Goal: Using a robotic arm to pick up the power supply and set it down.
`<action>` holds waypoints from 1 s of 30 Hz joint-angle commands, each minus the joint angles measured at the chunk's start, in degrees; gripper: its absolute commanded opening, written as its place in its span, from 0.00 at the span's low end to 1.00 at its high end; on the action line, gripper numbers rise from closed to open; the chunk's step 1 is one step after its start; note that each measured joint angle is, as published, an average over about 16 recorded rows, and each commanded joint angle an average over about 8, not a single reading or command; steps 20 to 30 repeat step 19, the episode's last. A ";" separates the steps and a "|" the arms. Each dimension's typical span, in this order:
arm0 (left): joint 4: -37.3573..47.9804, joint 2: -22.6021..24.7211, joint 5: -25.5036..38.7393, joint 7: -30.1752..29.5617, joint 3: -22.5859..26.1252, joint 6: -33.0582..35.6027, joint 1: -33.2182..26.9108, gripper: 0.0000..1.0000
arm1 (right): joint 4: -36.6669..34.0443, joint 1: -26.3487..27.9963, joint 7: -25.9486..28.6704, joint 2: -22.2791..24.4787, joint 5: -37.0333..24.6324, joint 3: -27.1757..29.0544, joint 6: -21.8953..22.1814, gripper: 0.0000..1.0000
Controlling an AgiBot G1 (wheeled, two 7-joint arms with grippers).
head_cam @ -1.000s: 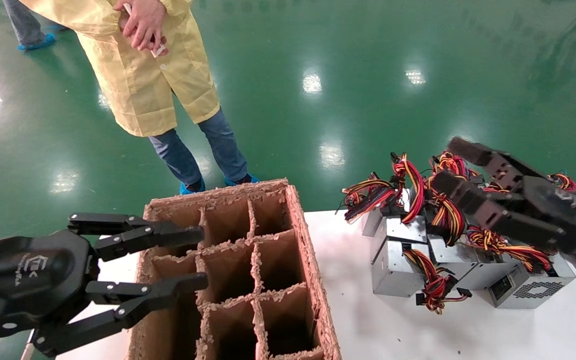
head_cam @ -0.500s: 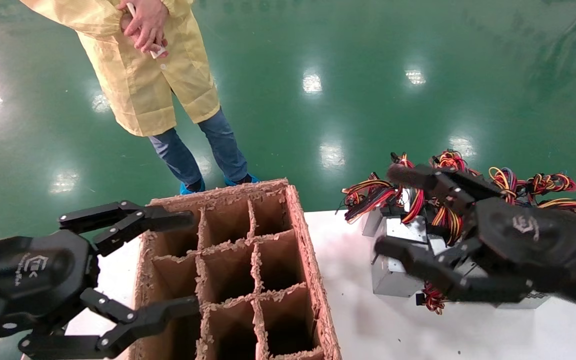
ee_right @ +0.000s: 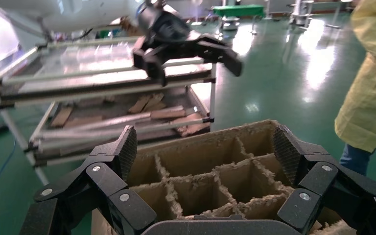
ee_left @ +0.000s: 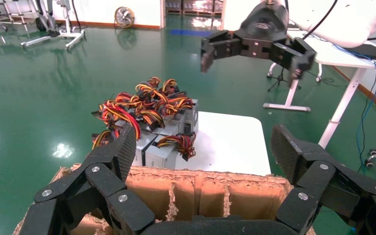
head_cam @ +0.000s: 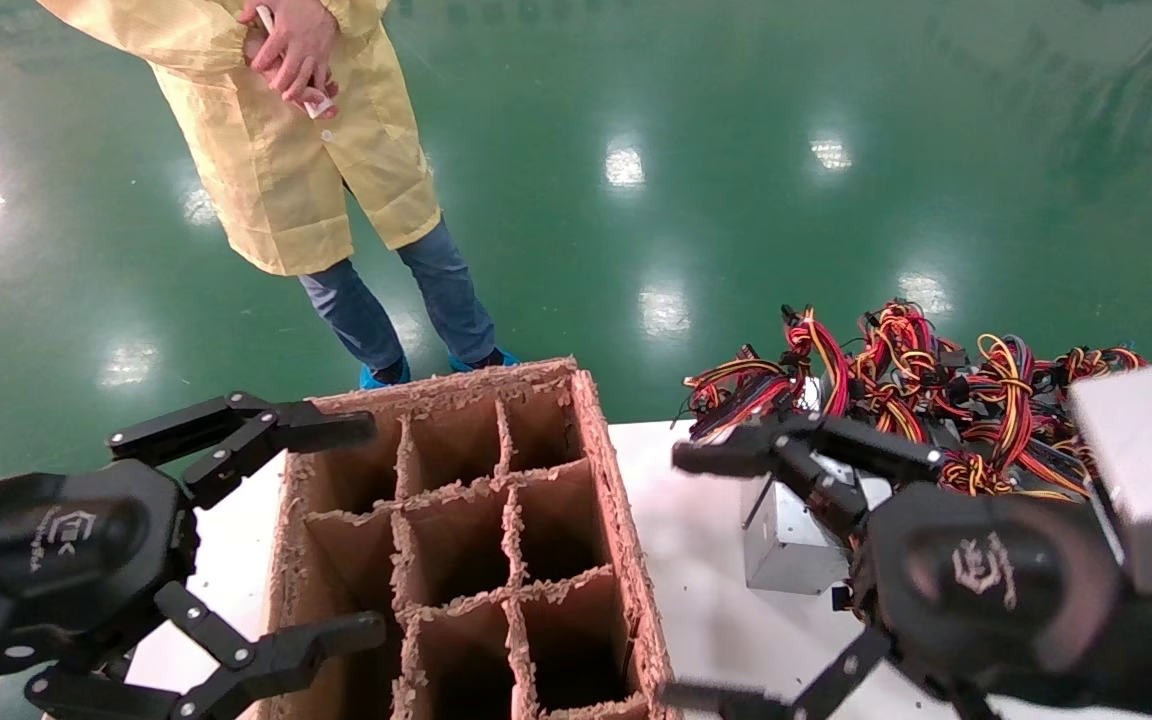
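Now both right gripper and left gripper hover wide-jawed, flanking the cardboard box.

You will find the power supply, a silver-grey metal box, resting on the white surface among similar units, with red, yellow and black wires bundled above. The robotic arm's right gripper hangs spread wide, empty, just beside it.

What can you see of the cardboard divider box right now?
The cardboard divider box is brown, open-topped and upright on the white table, left of the power supplies. Ragged, fuzzy-edged partitions split it into cells in three columns; every visible cell looks empty. The left gripper hangs open at its left edge; the right gripper is open at its right side.
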 commanded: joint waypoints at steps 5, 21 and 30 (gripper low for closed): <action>0.01 0.00 -0.01 0.00 0.00 -0.01 0.01 1.00 | 2.63 0.07 0.86 0.00 -1.91 0.95 -0.21 1.00; 0.01 0.00 -0.01 0.00 0.00 -0.01 0.01 1.00 | 1.29 0.06 0.51 0.00 -1.00 0.50 -0.09 1.00; 0.01 0.00 -0.01 0.00 0.00 -0.01 0.01 1.00 | 1.29 0.06 0.51 0.00 -1.00 0.50 -0.09 1.00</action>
